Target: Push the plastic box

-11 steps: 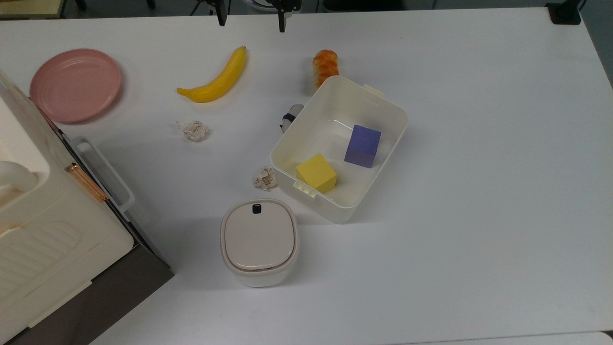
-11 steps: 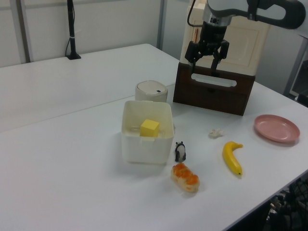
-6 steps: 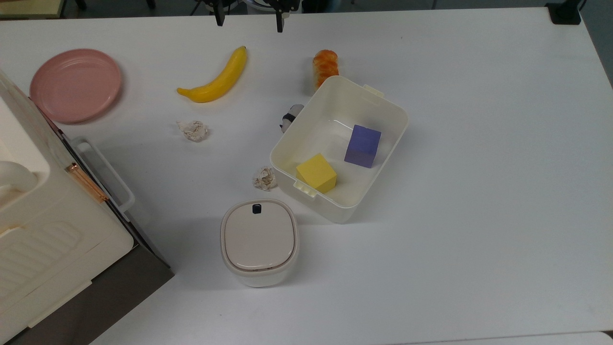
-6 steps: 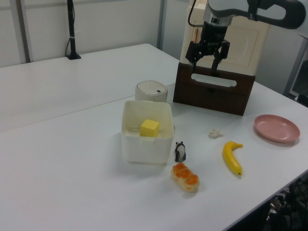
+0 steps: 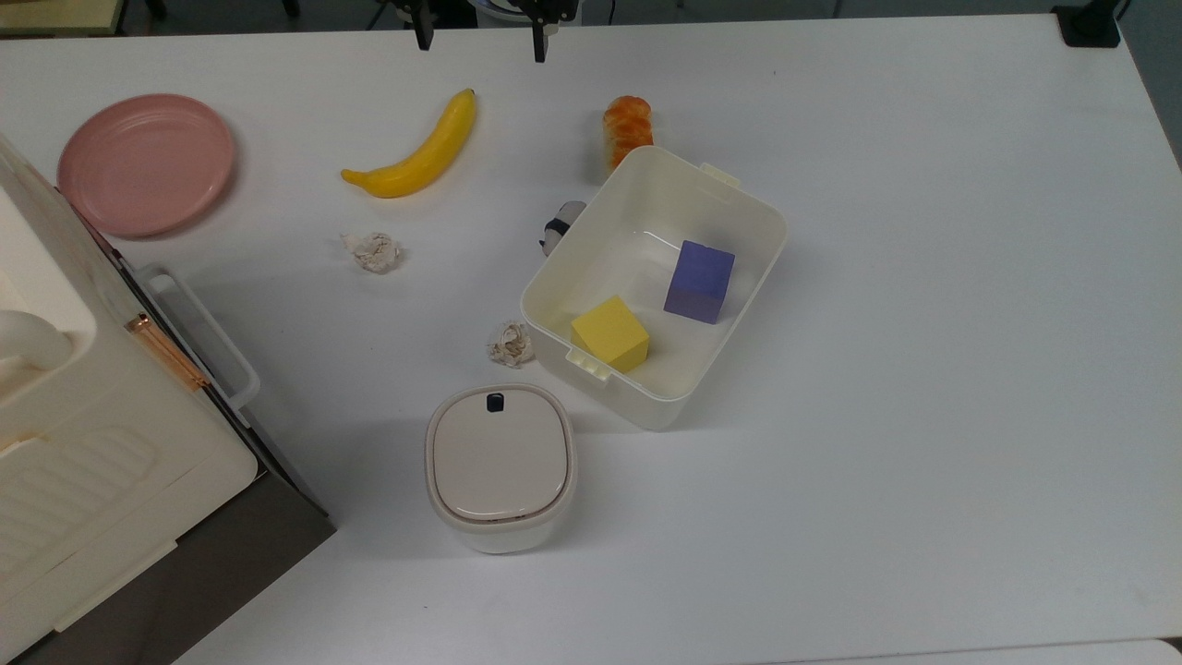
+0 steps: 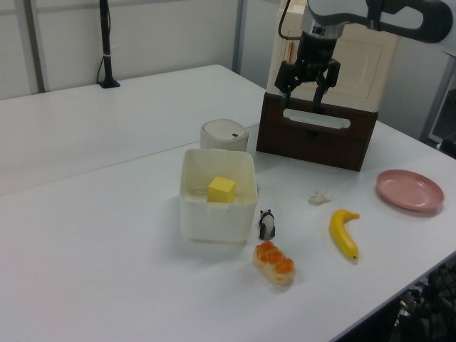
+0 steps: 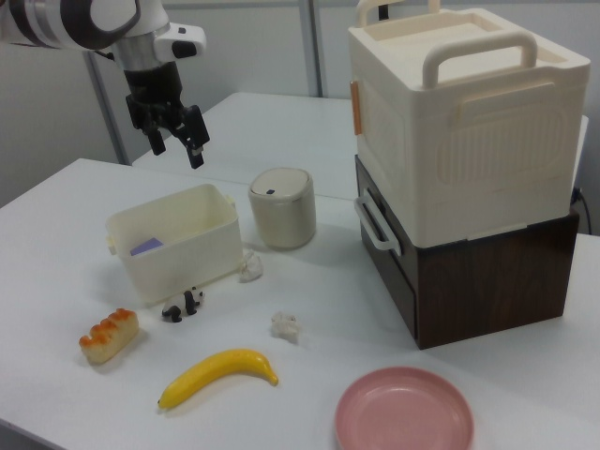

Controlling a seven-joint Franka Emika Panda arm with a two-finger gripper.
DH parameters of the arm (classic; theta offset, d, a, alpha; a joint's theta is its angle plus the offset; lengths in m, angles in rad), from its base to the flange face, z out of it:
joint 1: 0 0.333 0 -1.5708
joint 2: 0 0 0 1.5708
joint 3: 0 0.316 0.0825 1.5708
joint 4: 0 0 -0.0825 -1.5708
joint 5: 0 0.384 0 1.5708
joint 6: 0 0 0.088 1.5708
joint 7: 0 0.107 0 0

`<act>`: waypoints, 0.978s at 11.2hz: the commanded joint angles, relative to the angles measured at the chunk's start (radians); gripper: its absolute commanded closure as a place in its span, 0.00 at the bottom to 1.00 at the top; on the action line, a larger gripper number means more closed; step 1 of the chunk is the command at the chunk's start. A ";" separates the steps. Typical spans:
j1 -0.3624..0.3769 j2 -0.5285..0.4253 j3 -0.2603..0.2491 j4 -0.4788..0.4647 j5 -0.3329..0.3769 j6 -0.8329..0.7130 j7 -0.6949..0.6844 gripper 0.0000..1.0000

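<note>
The plastic box [image 5: 637, 249] is a cream-white tub that sits askew at the table's middle. It holds a yellow cube [image 5: 609, 334] and a purple cube [image 5: 699, 281]. The box's outer wall [image 6: 214, 217] faces the left view, and it also appears in the right view [image 7: 183, 253]. My gripper [image 5: 482, 39] hangs open at the top view's upper edge, well away from the box. It is high above the table [image 6: 302, 89], with nothing between its fingers [image 7: 175, 145].
Around the box lie a bread roll [image 5: 627, 125], a panda figurine [image 5: 560, 224], a banana [image 5: 416, 152] and two crumpled paper balls [image 5: 373, 251] [image 5: 510, 344]. A lidded round container [image 5: 500, 466] stands near the box's clip tab. A pink plate [image 5: 145, 163] and a big cream appliance [image 7: 459, 122] are farther off.
The gripper has not moved in the left view and stays open. Nothing on the table has moved.
</note>
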 commanded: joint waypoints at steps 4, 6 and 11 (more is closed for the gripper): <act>0.011 -0.021 -0.015 -0.011 0.025 -0.015 -0.023 0.00; 0.011 -0.021 -0.015 -0.011 0.025 -0.015 -0.023 0.00; 0.002 -0.021 -0.015 -0.025 0.023 -0.012 -0.281 0.00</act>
